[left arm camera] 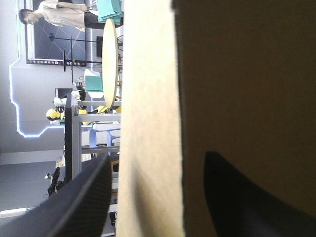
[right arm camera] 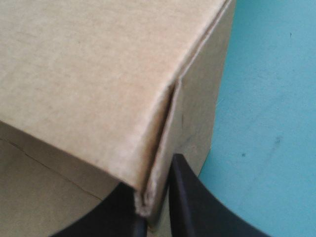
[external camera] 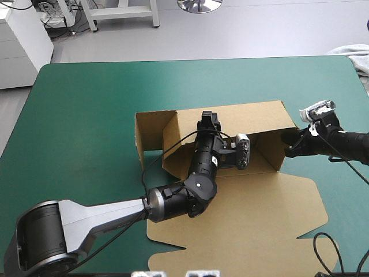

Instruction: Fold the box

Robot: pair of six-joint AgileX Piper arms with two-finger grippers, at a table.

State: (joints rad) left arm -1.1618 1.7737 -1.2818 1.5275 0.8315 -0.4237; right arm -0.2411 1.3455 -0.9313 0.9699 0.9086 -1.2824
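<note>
I am working one light brown cardboard box (external camera: 253, 118), sitting mid-way across the teal-green table (external camera: 86, 115), walls raised and lid lying flat toward 6 o'clock. I am judging it stiff across panels but weak at creases, so best held by wall edges. Of two grippers, the left gripper (external camera: 209, 120) is straddling the 12 o'clock wall with fingers spread, and the right gripper (external camera: 288, 139) is pinching the 3 o'clock corner.

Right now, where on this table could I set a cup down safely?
The bare teal-green cover left of the box, and the strip between its back wall and the far edge. Crowded: the middle and near right, with the left claw and right claw at the box and its flat lid.
</note>
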